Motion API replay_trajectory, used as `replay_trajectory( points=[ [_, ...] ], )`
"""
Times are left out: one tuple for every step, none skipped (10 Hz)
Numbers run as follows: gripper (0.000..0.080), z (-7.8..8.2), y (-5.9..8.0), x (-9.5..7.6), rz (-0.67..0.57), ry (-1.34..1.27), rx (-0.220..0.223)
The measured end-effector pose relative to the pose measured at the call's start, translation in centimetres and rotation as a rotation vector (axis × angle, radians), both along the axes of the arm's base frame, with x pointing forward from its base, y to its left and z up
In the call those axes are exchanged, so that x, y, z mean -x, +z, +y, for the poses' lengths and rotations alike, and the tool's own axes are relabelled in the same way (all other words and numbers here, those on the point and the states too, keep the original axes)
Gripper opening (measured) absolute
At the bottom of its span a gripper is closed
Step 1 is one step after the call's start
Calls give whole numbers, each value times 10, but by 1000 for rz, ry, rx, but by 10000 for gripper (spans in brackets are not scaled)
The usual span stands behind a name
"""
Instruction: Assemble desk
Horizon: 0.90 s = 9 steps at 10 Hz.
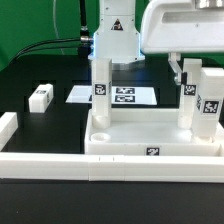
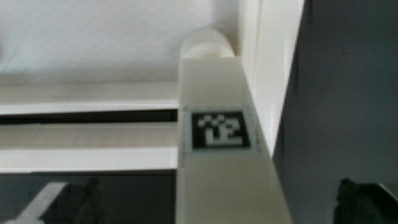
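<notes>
Right now, nearest the exterior camera: border rails (image 1: 60, 165) along the table's (image 1: 40, 130) front edge, not part of the job. Just behind them the desk slab (image 1: 125, 143) lies flat, rim up.

Three legs stand upright in it:
- left leg (image 1: 101, 88), at the slab's end on the exterior view's left
- right leg (image 1: 206, 108), at the end on the exterior view's right
- another leg beside it, nearer the exterior camera

Gripper (image 2: 210, 200) is at that nearer leg. Jaws are wide open, one either side, with a clear dark gap between each fingertip (image 2: 50, 204) and the leg, so nothing is held.

Key relation: the leg sits dead centre between the jaws. Its long axis is vertical, in line with the gripper's approach and running away from the wrist camera. My read: a straight lift clears it; closing would clamp it across its width.

Farther back:
- loose leg (image 1: 40, 97), lying flat near the table's edge on the exterior view's left, well apart from the slab
- marker board (image 1: 125, 97)
- arm base (image 1: 115, 40)

Can't tell whether that nearer leg is fully seated. Its foot is hidden by the slab rim and, from the wrist, by the leg itself. The exterior view shows just one dark finger beside the leg's top, and the gripper body is cut off at the frame edge. Four legs in view.
</notes>
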State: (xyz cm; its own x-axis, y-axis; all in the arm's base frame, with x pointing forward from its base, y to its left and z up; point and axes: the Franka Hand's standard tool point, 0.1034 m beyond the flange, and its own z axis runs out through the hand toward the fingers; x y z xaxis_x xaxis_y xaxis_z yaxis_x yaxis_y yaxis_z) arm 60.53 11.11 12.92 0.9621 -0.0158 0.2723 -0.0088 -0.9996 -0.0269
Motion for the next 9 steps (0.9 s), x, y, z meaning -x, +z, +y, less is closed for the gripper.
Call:
replay_trajectory(
  points=[
    [648,-2,10,-3,14,1,-2],
    [649,-6,20,-7,19,-1,-4],
    [649,-7,24,-9,15,-4,-5],
    [649,-7,21,-8,19,-3,-3],
    [649,-7,21,-8,19,-3,-3],
    [649,-7,21,-8,19,-3,-3],
    [649,-7,20,-6,39,-3,-2],
    [649,-7,19,-6,40,-3,-2],
    [649,-10,13,-5,70,-6,4]
  ],
)
